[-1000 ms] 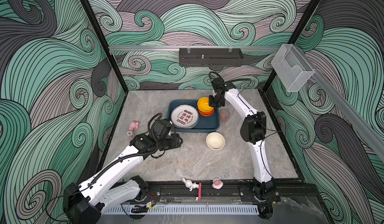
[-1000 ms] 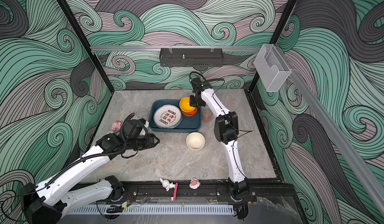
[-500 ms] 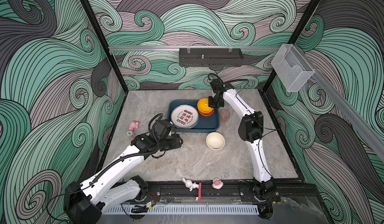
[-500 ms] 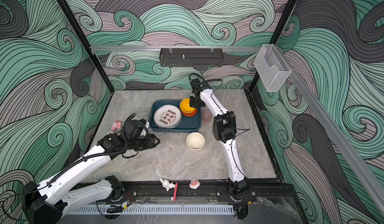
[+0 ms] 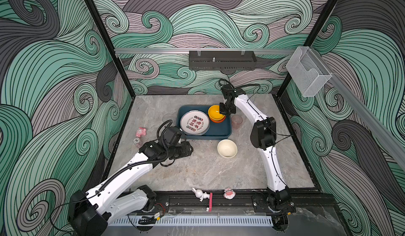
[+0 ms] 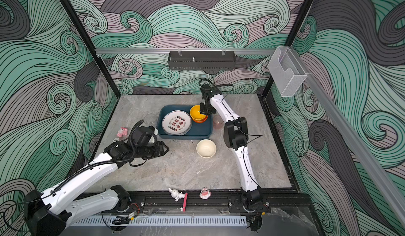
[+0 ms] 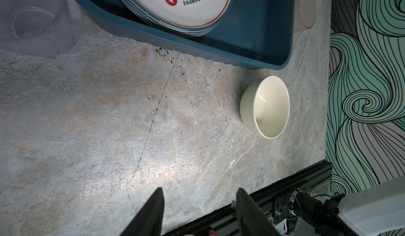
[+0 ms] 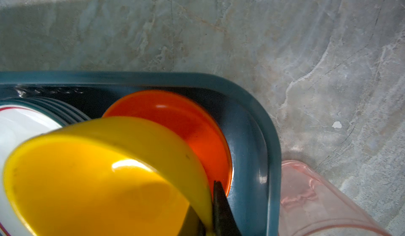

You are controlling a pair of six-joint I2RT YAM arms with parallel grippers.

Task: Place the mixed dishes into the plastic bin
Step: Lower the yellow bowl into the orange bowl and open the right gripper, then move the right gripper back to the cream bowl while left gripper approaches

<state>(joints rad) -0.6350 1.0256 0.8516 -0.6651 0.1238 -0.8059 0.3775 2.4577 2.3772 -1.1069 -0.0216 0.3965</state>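
Table (image 5: 197, 171): grey marble-look slab, matte and veined, w/ a thin dark crack line in the L wrist view.

Plastic bin (image 5: 221, 132): dark teal, smooth plastic, a shallow rectangle w/ rounded corners. It sits on the table's far half and is the ref. for everything below.

Plates (image 5: 194, 122): stack of round glazed white discs w/ dark green rim edges. Top one has a thin red ring and red/black characters. They sit inside the bin and fill its left half.

L gripper (image 7: 199, 199): black tapered fingers, jaws parted approx. halfway w/ nothing between them. It hangs over bare table off the bin's near left corner and touches nothing.

R gripper (image 8: 208, 221): clamped on the rim of the yellow bowl (image 5: 215, 112), one finger outside the wall and one inside.

Yellow bowl: glossy, round, tilted, over the bin's far right corner, directly above the orange bowl (image 8: 192, 125). Contact betw. the two can't be told.

Orange bowl: glossy, upright, inside the bin's far right corner.

Cream bowl (image 5: 227, 148): smooth off-white glaze, round, upright, empty. It stands on the table near the bin's near right corner, apart from it.

Pinkish glass (image 5: 237, 121): translucent, cylindrical, just beside the bin's right wall on the outside.

Clear glass (image 5: 168, 117): transparent and faint, outside the bin's left wall by the far corner.

Figurines (image 5: 141, 132): small, pink and white, well left of the bin.
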